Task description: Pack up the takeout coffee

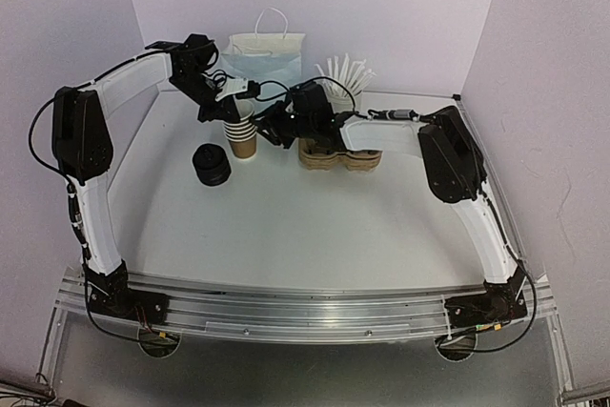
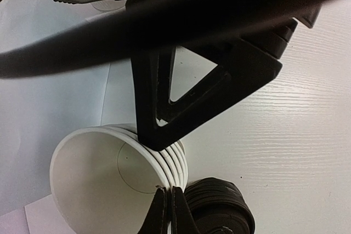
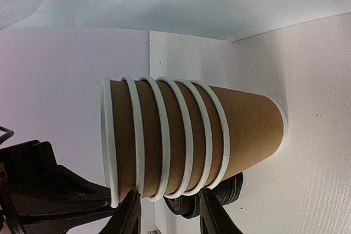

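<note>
left gripper (image 2: 169,209) pinches the top rim of the cup stack (image 3: 186,141); right gripper (image 3: 167,215) spread around its side.

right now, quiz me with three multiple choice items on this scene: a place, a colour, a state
1. In the top view, the lids stand: A left of the cup stack, B on top of it, C behind it.
2. The lids' colour: A white, B black, C tan.
3. The left end effector is: A wide open, B pinched shut on the stack's rim, C out of view.
Key: A, they sit on the table left of the stack; B, they are plainly black; B, the left wrist view shows its fingers meeting on a rim.
</note>
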